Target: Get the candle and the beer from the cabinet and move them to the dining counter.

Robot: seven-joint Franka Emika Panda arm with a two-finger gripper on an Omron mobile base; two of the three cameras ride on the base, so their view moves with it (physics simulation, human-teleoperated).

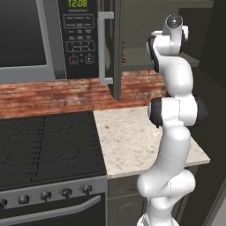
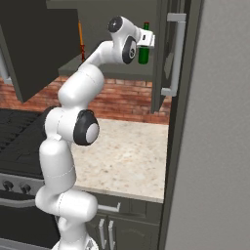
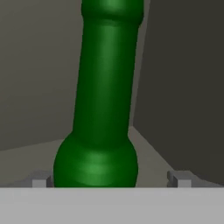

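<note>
The beer [image 3: 105, 109], a dark green bottle, stands upright on the cabinet shelf right in front of the hand. My gripper [image 3: 109, 179] is open, one fingertip [image 3: 40, 179] close to the bottle's left side and the other well clear on its right. From the right base, the beer [image 2: 143, 51] shows just past the white hand. The candle [image 2: 81, 36], a thin orange stick, stands further left on the same shelf. The cabinet [image 2: 168, 63] has both doors swung open. The dining counter is out of view.
A small beige counter slab [image 1: 137, 137] lies below the cabinet, next to the black stove [image 1: 44, 141]. A microwave [image 1: 26, 35] hangs over the stove. The open cabinet door [image 1: 115, 48] hangs left of the arm. A tall grey refrigerator [image 2: 219, 146] stands at the right.
</note>
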